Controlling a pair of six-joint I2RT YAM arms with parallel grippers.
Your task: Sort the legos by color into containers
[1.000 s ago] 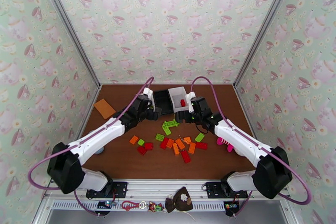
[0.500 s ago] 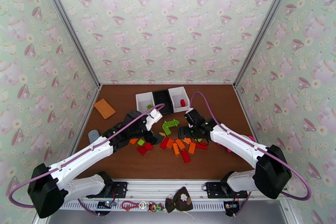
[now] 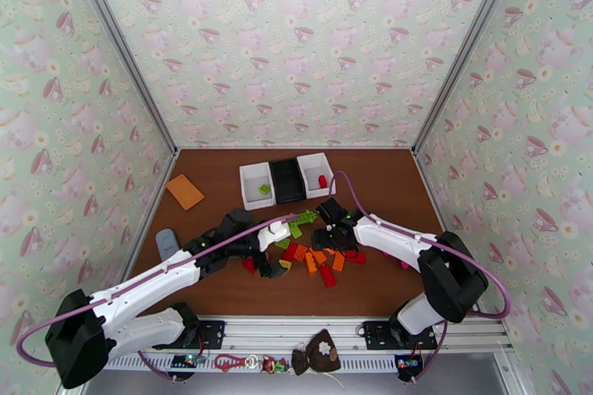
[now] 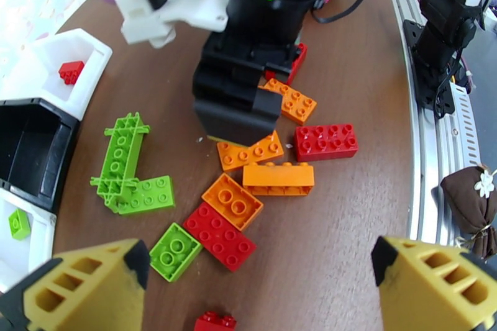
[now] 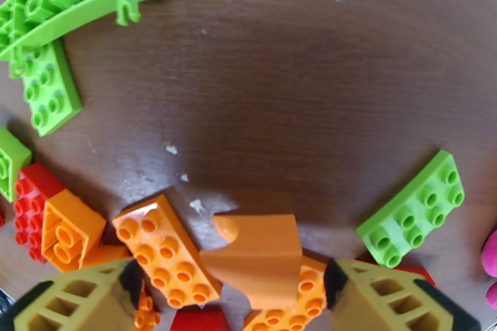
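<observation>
Both arms have pulled back from the bins to the pile, and the left one has come nearer again in the last half second. Nearest, the left pincer (image 3: 276,267) hangs over the near-left edge of the legos (image 3: 319,256), wide apart, nothing in it. Its yellow fingers (image 4: 81,289) flank the pile in the wrist view. Just beyond, the right pincer (image 3: 324,239) is down on the pile's far side, jaws spread, straddling an orange curved piece (image 5: 261,261) and an orange brick (image 5: 164,254). Can't tell if a finger touches either. Red, orange and lime bricks lie loose mid-tabletop (image 3: 385,181). A lime arch piece (image 3: 302,218) sits just far of the pile. Farthest, side by side:
- left white bin (image 3: 244,185), with one lime brick (image 3: 263,187)
- black bin (image 3: 287,180), in the middle
- right white bin (image 3: 307,169), with one red brick (image 3: 322,181)
</observation>
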